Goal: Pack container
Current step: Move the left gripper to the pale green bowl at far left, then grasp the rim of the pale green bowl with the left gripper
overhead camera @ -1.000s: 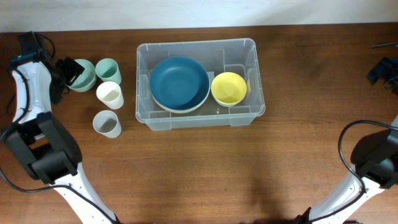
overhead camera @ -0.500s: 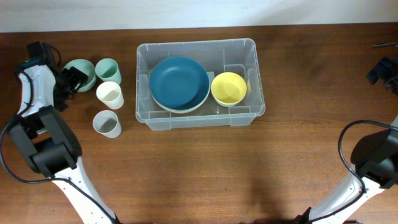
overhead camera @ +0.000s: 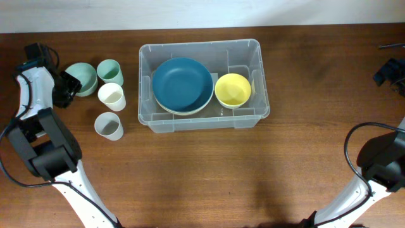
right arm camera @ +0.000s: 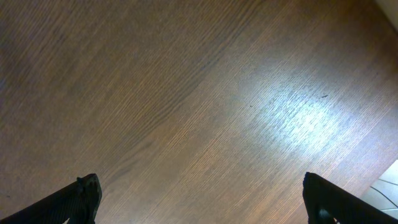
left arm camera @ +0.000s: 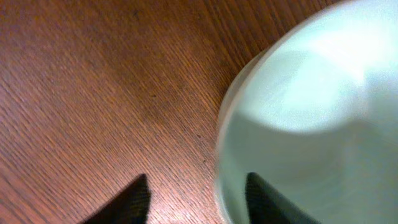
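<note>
The clear container (overhead camera: 199, 43) stands at the middle back of the table, with a blue plate (overhead camera: 182, 83) and a yellow bowl (overhead camera: 233, 88) inside. To its left sits a pale green bowl (overhead camera: 82, 76) (left arm camera: 311, 93). My left gripper (overhead camera: 67, 85) (left arm camera: 196, 190) straddles that bowl's left rim, one finger inside the bowl and the other over the wood outside. Bare wood still shows between the outer finger and the rim. My right gripper (right arm camera: 202, 186) hangs wide open over bare table at the far right, nothing between its fingers.
Three cups stand between the bowl and the container: a green cup (overhead camera: 109, 71), a white cup (overhead camera: 111, 96) and a grey cup (overhead camera: 108, 125). The green cup nearly touches the bowl's right side. Some room shows in the container behind the yellow bowl.
My left gripper has come down to the green bowl's left rim and its jaws have narrowed around it. The right arm has not moved.
</note>
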You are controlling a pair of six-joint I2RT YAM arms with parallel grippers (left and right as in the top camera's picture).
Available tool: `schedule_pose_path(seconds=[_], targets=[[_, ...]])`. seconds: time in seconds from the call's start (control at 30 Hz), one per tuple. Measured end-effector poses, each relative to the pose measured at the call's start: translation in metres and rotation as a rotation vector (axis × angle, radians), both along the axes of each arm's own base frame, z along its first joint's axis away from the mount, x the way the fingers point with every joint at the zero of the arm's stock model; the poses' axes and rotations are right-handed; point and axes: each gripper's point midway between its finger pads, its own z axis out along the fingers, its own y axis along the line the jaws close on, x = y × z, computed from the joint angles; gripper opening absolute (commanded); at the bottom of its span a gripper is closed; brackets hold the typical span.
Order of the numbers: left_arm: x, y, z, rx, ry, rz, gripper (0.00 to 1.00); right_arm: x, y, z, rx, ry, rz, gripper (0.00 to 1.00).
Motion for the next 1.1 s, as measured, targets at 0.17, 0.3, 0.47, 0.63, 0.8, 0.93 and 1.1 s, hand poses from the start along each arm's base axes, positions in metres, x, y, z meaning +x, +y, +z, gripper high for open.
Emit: schedule_pose_path(seconds=[0.17, 0.3, 0.47, 0.63, 0.8, 0.93, 1.1], targets=[[-0.003, -0.001, -0.018, -0.015, 0.034, -0.002, 0.24, 0.000, 0.000, 0.000, 0.000, 0.000, 0.000, 0.99], [-0.003, -0.001, -0.025, -0.018, 0.040, 0.001, 0.11, 0.000, 0.000, 0.000, 0.000, 0.000, 0.000, 0.99], [0.001, 0.001, -0.024, -0.020, 0.022, 0.005, 0.04, 0.000, 0.000, 0.000, 0.000, 0.000, 0.000, 0.99], [-0.002, 0.005, -0.021, -0.032, 0.022, 0.014, 0.01, 0.000, 0.000, 0.000, 0.000, 0.000, 0.000, 0.99], [-0.009, 0.016, -0.010, -0.035, 0.048, 0.039, 0.01, 0.000, 0.000, 0.000, 0.000, 0.000, 0.000, 0.99], [-0.002, 0.031, 0.016, -0.009, 0.018, 0.042, 0.01, 0.000, 0.000, 0.000, 0.000, 0.000, 0.000, 0.99], [0.014, 0.043, 0.070, 0.045, -0.071, 0.033, 0.01, 0.000, 0.000, 0.000, 0.000, 0.000, 0.000, 0.99]])
